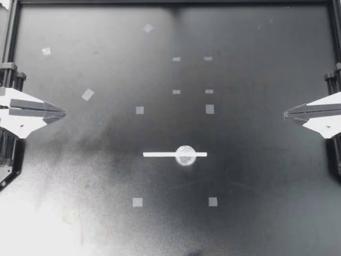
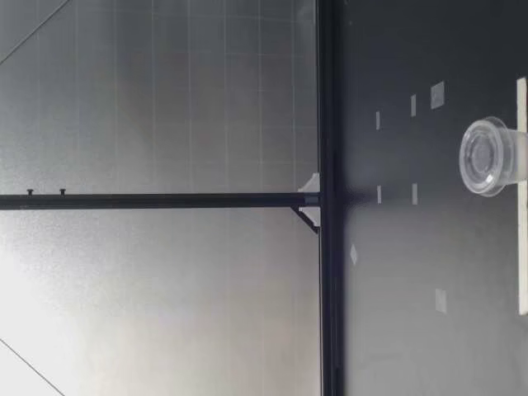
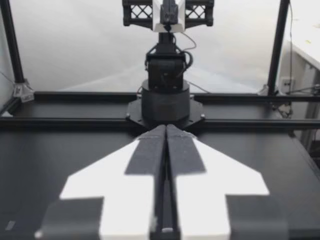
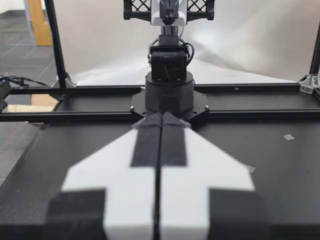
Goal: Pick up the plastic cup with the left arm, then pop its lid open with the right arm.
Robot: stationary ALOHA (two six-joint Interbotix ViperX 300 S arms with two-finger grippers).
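cup (image 1: pixel 185 155) sits lower centre of the top frame, upright with mouth up, so its long axis is vertical and it reads as a plain circle from above. It stands on a white strip (image 1: pixel 160 154) whose long axis runs left-right across the frame; cup is slightly right of the strip's middle.

left gripper (image 1: pixel 63 113) is at the mid-left edge, right gripper (image 1: pixel 285 113) at the mid-right edge. Both are clenched on nothing, tips pointing at each other, well apart from the cup.

Surface is a matte black table (image 1: pixel 266 213) with small pale tape squares (image 1: pixel 137 202) around and beyond the strip, and glare at lower left.

Only the low view shows the cup's clear wall and rim, then the far rail (image 2: pixel 327 99) and pale backdrop (image 2: pixel 165 99) behind.

Wrist views miss the cup: 1 shows the right arm's base (image 3: pixel 166 102), the other the left arm's base (image 4: pixel 169 95).
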